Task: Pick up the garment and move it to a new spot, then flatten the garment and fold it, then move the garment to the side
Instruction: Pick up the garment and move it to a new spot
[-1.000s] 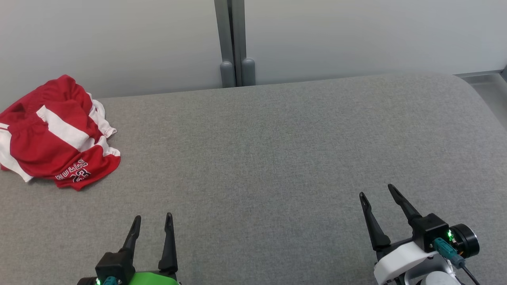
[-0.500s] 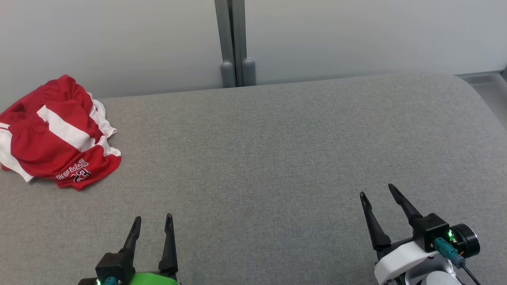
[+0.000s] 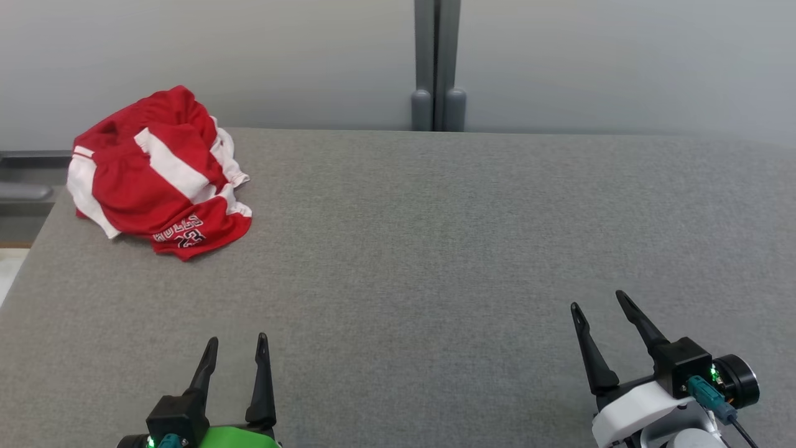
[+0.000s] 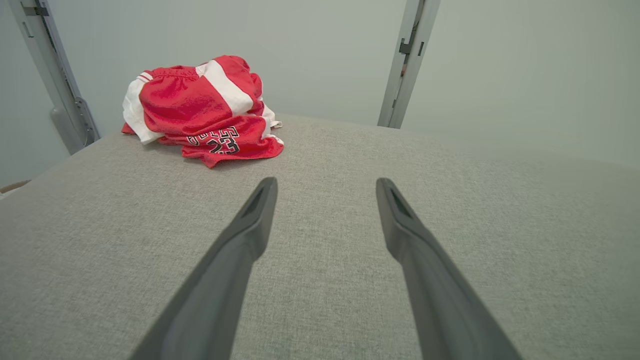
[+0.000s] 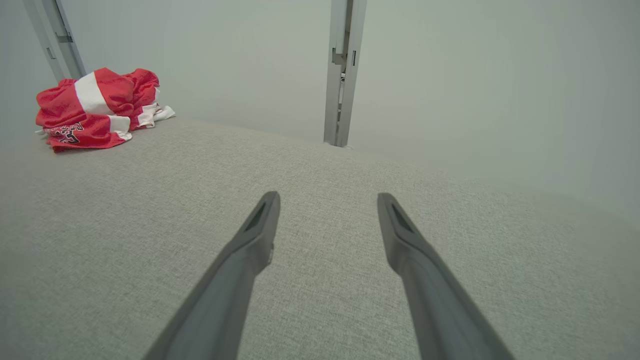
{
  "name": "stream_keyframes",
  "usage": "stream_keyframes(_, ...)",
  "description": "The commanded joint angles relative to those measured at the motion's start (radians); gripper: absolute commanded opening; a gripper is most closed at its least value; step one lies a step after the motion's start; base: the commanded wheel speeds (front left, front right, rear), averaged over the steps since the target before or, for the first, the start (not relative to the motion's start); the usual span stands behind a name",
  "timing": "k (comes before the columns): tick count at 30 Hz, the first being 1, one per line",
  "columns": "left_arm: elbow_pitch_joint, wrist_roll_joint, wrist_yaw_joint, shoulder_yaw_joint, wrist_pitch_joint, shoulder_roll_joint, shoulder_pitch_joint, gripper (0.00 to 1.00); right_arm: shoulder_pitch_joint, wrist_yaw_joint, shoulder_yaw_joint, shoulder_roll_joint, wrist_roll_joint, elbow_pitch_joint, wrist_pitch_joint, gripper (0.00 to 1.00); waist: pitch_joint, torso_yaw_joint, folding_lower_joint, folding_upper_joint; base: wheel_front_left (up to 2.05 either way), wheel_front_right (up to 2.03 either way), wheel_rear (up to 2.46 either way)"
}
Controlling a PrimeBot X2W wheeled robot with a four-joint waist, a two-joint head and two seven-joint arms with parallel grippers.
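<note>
A crumpled red and white garment with dark lettering lies in a heap at the far left corner of the grey fabric table. It also appears in the left wrist view as the garment and in the right wrist view as the garment. My left gripper stands open near the table's front edge, well short of the garment, with nothing between its fingers. Near the front right, my right gripper is open and empty too. The left gripper and right gripper point across bare fabric.
A pale wall with a grey vertical post runs behind the table. The table's left edge drops off beside the garment, with a grey ledge beyond it.
The head camera has swung left, so the whole picture shifted right and the table's left edge came into view. The garment keeps its place on the table, but both grippers have moved a little over the table.
</note>
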Motion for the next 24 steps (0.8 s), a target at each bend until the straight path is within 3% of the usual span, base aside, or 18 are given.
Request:
stream_keyframes(1, -0.004, 0.008, 0.001, 0.004, -0.001, 0.006, -0.006, 1.0, 0.01, -0.001, -0.001, -0.004, 0.004, -0.003, -0.005, 1.0, 0.003, 0.088, 0.0, 0.0, 0.0, 0.0, 0.0)
stream_keyframes(12, -0.012, 0.019, -0.005, 0.021, -0.001, 0.006, 0.011, 1.0, 0.007, -0.001, 0.027, -0.004, 0.017, 0.003, -0.005, 1.0, -0.001, 0.228, 0.0, 0.0, 0.0, 0.0, 0.0)
stream_keyframes(24, -0.017, 0.012, 0.002, 0.02, -0.001, 0.005, 0.02, 1.0, 0.02, -0.001, 0.035, -0.004, 0.012, -0.003, -0.005, 1.0, -0.005, 0.249, 0.0, 0.0, 0.0, 0.0, 0.0)
